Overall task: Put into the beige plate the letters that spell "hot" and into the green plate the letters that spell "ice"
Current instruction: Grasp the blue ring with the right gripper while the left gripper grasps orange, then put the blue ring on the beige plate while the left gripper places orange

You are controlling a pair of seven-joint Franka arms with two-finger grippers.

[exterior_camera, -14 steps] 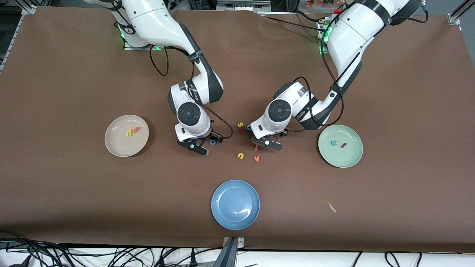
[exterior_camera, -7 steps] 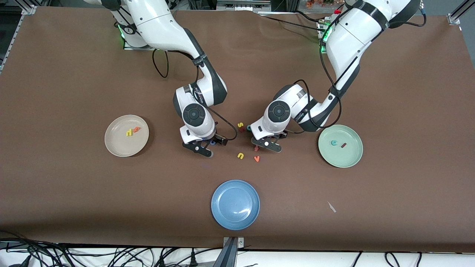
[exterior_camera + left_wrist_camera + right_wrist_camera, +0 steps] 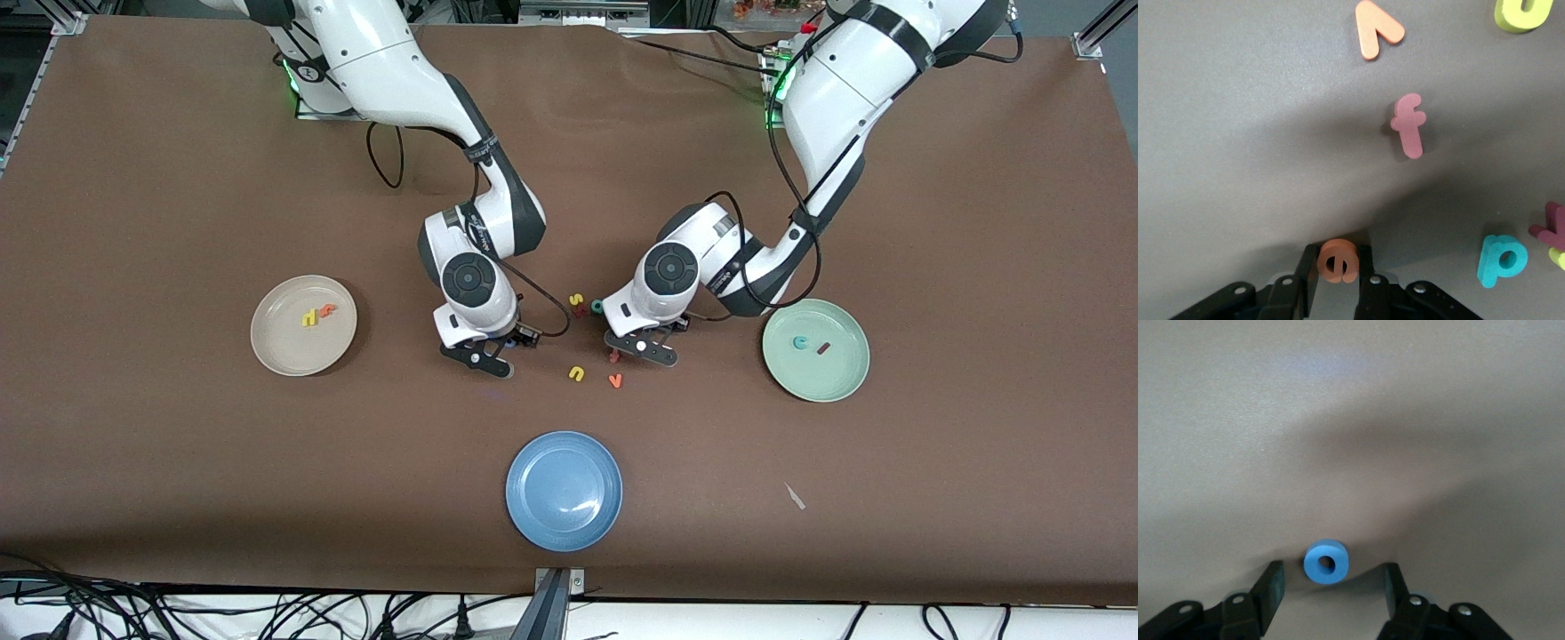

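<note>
The left gripper [image 3: 1336, 283] has its jaws shut on the small orange e [image 3: 1337, 261], low over the table [image 3: 178, 444]. The right gripper [image 3: 1331, 593] has jaws open around the blue ring-shaped o [image 3: 1327, 562], lying flat mid-table.

e [image 3: 1337, 261] between left fingers [image 3: 1307, 277] | o [image 3: 1327, 562] between right fingers [image 3: 1269, 589]

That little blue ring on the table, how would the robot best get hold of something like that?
Probably by its outer rim, coming straight down. The blue o lies flat on the table, so only its round sides offer two faces to pinch. The right gripper is already placed that way, one finger on each side of the ring, not yet touching it.
</note>
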